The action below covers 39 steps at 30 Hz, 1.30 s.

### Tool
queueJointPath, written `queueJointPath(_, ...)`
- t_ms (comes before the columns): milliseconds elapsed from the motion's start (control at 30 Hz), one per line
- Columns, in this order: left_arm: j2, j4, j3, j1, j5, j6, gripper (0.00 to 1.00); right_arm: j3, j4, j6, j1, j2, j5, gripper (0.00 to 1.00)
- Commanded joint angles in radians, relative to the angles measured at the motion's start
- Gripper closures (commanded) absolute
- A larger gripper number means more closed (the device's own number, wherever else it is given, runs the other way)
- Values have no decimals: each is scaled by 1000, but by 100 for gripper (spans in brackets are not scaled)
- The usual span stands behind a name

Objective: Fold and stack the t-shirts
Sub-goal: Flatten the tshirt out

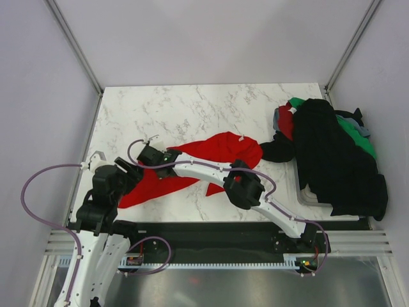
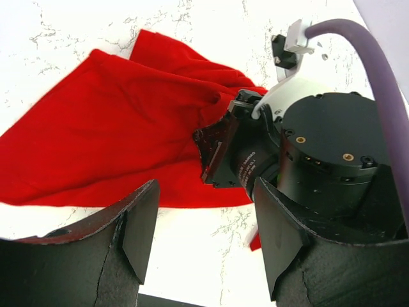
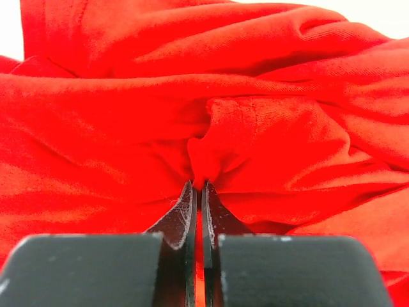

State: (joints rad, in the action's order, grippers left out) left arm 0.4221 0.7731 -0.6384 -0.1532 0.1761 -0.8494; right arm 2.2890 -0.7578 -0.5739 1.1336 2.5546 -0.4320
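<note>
A bright red t-shirt (image 1: 217, 148) lies crumpled across the middle of the marble table, running from the near left to the centre right. My right gripper (image 1: 153, 157) reaches far left over it and is shut on a pinched fold of the red t-shirt (image 3: 255, 128); its jaws (image 3: 198, 188) are closed together with cloth between them. My left gripper (image 1: 131, 170) sits just left of it, open and empty (image 2: 208, 236), above bare table at the red t-shirt's (image 2: 115, 128) near edge. The right gripper (image 2: 220, 153) shows in the left wrist view.
A pile of other t-shirts lies at the right edge: black (image 1: 332, 157) on top, green (image 1: 350, 133), dark red (image 1: 287, 123) and grey-blue (image 1: 277, 116) beneath. A white tray edge (image 1: 307, 195) shows under the pile. Walls enclose the table on three sides.
</note>
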Motion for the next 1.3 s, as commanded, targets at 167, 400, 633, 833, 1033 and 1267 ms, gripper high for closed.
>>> queueJointPath(167,10,-38,3,-5,-1,-10,32,-49,-54,54,-37,-174,-62,92)
queueJointPath(400,124,-63,25,-5,-33,0,30,-300,-46,51,-115,-411,-96,90)
queueJointPath(633,402,-92,54,-45,-78,-8,28,-609,90,52,-178,-556,34,68)
queueJointPath(833,345,-124,138,-60,-79,-51,29,-770,236,62,-178,-632,208,31)
queueJointPath(1033,382,-135,171,-89,-69,-73,31,-795,293,46,-222,-695,323,11)
queueJointPath(1267,334,-135,215,-95,-9,-132,32,-754,321,19,-328,-685,430,13)
